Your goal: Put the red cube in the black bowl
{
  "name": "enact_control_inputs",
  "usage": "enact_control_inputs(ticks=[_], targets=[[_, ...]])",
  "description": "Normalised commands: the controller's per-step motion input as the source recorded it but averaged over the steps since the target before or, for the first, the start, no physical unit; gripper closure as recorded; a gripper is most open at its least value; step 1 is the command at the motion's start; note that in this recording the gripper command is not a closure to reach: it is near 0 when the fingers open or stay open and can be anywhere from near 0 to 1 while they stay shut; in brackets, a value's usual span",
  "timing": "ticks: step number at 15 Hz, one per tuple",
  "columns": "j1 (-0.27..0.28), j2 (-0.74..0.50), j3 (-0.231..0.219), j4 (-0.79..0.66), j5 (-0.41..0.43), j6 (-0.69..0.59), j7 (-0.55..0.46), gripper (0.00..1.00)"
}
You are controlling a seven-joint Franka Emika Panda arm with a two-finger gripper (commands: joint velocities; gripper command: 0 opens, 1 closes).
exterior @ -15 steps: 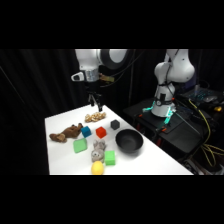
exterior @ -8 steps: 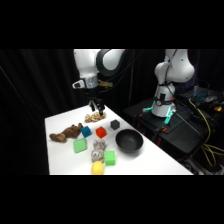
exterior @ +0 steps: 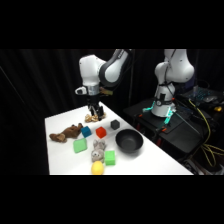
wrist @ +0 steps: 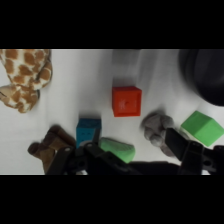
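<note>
The red cube [exterior: 101,132] [wrist: 126,100] lies on the white table [exterior: 60,120], between a blue cube [exterior: 87,131] [wrist: 88,130] and the black bowl [exterior: 129,141]. In the wrist view the bowl [wrist: 205,75] shows only as a dark curve at the upper right. My gripper [exterior: 95,111] [wrist: 125,156] hangs open over the table's far part, above a giraffe toy [exterior: 91,118] [wrist: 25,75] and behind the red cube. Nothing is between its fingers [wrist: 182,147].
A dark grey cube [exterior: 115,124] sits behind the bowl. A brown teddy [exterior: 66,133], two green cubes [exterior: 79,145] [exterior: 110,158], a grey plush [exterior: 98,149] and a yellow ball [exterior: 97,168] crowd the table's front. A second white arm [exterior: 167,85] stands at the right.
The gripper has come down a little towards the table near the giraffe toy, and the arm's wrist has turned. No object on the table has moved.
</note>
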Motion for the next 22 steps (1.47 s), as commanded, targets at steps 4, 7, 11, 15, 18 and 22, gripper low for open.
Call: enact_control_inputs(ticks=[4,7,11,15,18,22], targets=[[-0.071,0.07,0.132,-0.15,0.11,0.4,0.05,0.0],[-0.094,0.08,0.129,-0.09,0.081,0.31,0.04,0.0],[-0.112,0.11,0.128,-0.04,0.055,0.26,0.01,0.0],[-0.13,0.13,0.123,0.01,-0.003,0.23,-0.02,0.0],[-0.132,0.11,0.151,0.02,-0.021,0.19,-0.04,0.0],[-0.128,0.1,0.135,0.04,-0.051,0.17,-0.04,1.0]])
